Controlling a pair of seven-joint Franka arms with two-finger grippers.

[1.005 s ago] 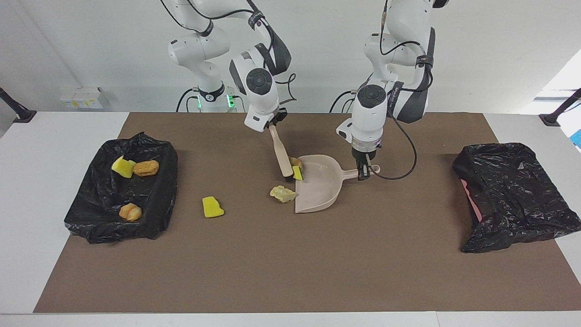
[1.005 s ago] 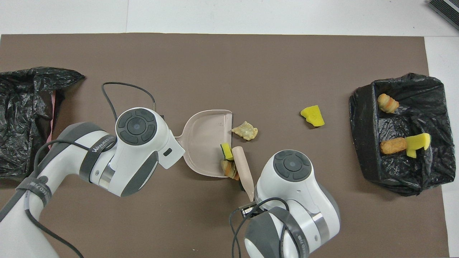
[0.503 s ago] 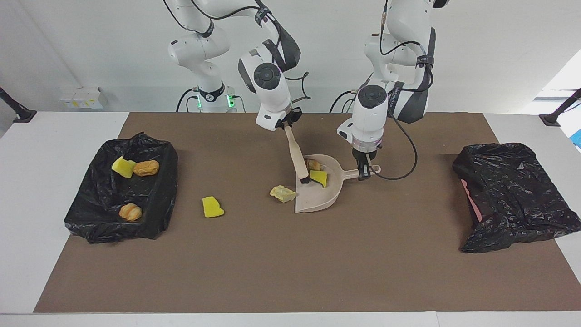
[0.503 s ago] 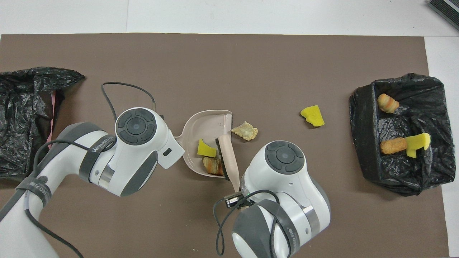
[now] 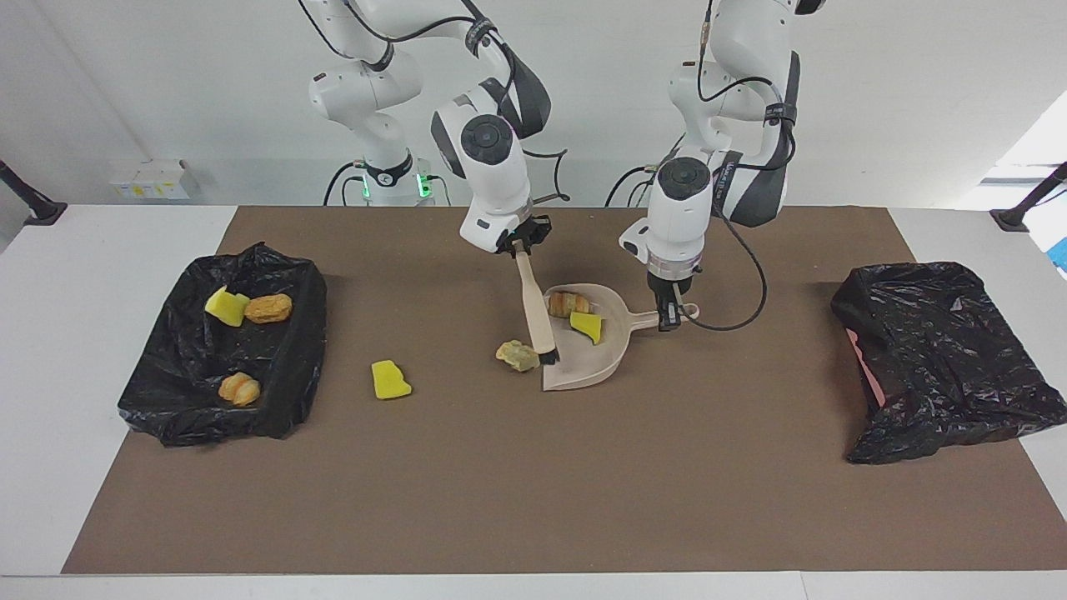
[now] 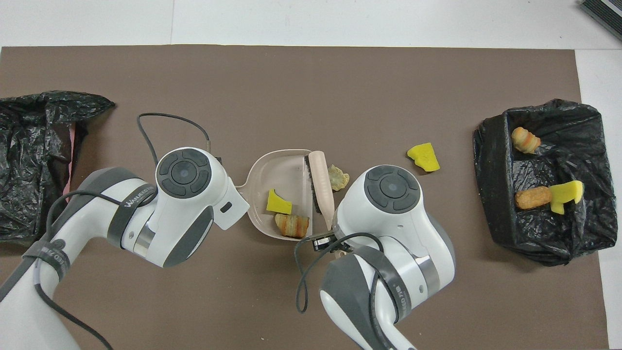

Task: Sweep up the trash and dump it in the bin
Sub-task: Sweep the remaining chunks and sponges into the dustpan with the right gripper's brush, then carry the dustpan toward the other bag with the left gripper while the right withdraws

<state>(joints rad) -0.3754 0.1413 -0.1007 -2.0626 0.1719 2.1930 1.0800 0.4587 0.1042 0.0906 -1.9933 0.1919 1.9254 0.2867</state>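
Note:
A beige dustpan (image 5: pixel 583 367) (image 6: pixel 279 170) lies mid-mat, and my left gripper (image 5: pixel 667 319) is shut on its handle. Inside it are two bits of trash: a yellow sponge chunk (image 5: pixel 588 326) (image 6: pixel 278 203) and a bread-like piece (image 5: pixel 568 303) (image 6: pixel 291 225). My right gripper (image 5: pixel 518 247) is shut on the brush (image 5: pixel 533 304) (image 6: pixel 321 182). The brush's black bristles stand at the pan's lip, against a pale lump (image 5: pixel 517 356) (image 6: pixel 338 176) on the mat. Another yellow chunk (image 5: pixel 389 380) (image 6: pixel 423 157) lies between the pan and the bin (image 5: pixel 292 367) (image 6: pixel 488 194).
The black-lined bin at the right arm's end of the table holds three scraps. A crumpled black bag (image 5: pixel 934 358) (image 6: pixel 34 155) lies at the left arm's end. A loose cable (image 6: pixel 170 119) loops beside the left wrist.
The brush pushed the yellow chunk and the bread-like piece into the dustpan. It then swung out to the pan's lip, beside the pale lump. The dustpan and left gripper stayed put.

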